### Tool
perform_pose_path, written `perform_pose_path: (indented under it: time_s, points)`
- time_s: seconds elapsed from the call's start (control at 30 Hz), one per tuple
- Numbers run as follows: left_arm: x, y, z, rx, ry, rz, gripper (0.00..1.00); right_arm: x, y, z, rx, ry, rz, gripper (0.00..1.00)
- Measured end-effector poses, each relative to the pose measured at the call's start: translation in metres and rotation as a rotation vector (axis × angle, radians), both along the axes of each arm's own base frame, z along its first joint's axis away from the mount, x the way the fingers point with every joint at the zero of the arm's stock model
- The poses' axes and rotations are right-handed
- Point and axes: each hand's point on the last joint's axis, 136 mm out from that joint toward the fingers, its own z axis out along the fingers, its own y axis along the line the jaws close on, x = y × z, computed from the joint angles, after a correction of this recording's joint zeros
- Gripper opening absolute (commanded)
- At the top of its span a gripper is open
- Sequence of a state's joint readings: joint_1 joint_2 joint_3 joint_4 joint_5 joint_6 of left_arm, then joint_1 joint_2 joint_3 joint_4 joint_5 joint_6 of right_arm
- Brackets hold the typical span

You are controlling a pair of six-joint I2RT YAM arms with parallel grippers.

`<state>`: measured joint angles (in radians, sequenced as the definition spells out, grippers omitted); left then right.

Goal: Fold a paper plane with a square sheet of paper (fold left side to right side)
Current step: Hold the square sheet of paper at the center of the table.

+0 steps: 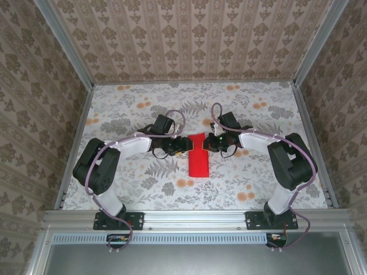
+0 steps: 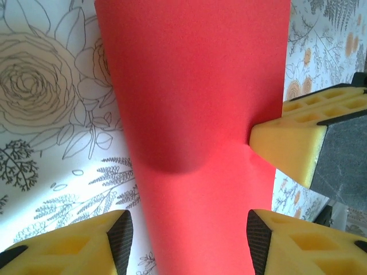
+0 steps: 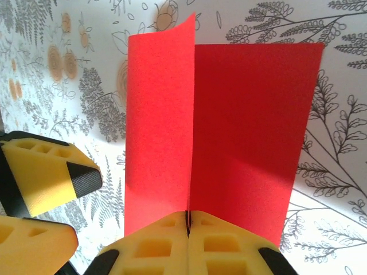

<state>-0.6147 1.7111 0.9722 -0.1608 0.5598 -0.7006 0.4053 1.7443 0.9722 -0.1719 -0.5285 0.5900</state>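
1. Leftward, the left gripper (image 2: pixel 189 238) stands released. Its yellow pads (image 2: pixel 80 246) are spread on either side of the square sheet of paper (image 2: pixel 195 86), and the red paper runs between them. I cannot tell whether either pad touches it.
2. At the middle of the patterned tabletop (image 1: pixel 143 109), the sheet has its left part lifted as an upright flap and its right part lying flat.
3. On the right, the right gripper (image 3: pixel 188 226) is clenched on the sheet, pinching it at the flap's free edge.
4. Around the sheet, bare tabletop lies open on the far and near sides, and its edges sit well apart from the metal rails (image 1: pixel 77 146).
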Motion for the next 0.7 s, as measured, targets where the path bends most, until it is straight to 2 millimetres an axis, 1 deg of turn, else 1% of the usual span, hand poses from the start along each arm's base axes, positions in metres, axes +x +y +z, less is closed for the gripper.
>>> perform_pose_path:
  time_s: [0.2, 0.37, 0.43, 0.57, 0.7]
  points:
    - [0.001, -0.007, -0.017, 0.059, 0.037, -0.016, 0.6, -0.004, -0.003, -0.014, -0.037, 0.031, 0.007, 0.06]
    - [-0.001, -0.011, -0.03, 0.125, 0.06, -0.034, 0.55, -0.006, -0.004, -0.018, -0.055, 0.042, 0.008, 0.09]
    - [-0.003, -0.011, -0.034, 0.155, 0.066, -0.04, 0.53, -0.006, -0.004, -0.018, -0.061, 0.042, 0.007, 0.13]
    - [-0.008, -0.01, -0.04, 0.201, 0.07, -0.053, 0.52, -0.005, -0.007, -0.02, -0.079, 0.035, 0.001, 0.25]
    - [-0.007, -0.01, -0.04, 0.225, 0.066, -0.051, 0.52, -0.003, -0.015, -0.022, -0.124, 0.022, -0.016, 0.37]
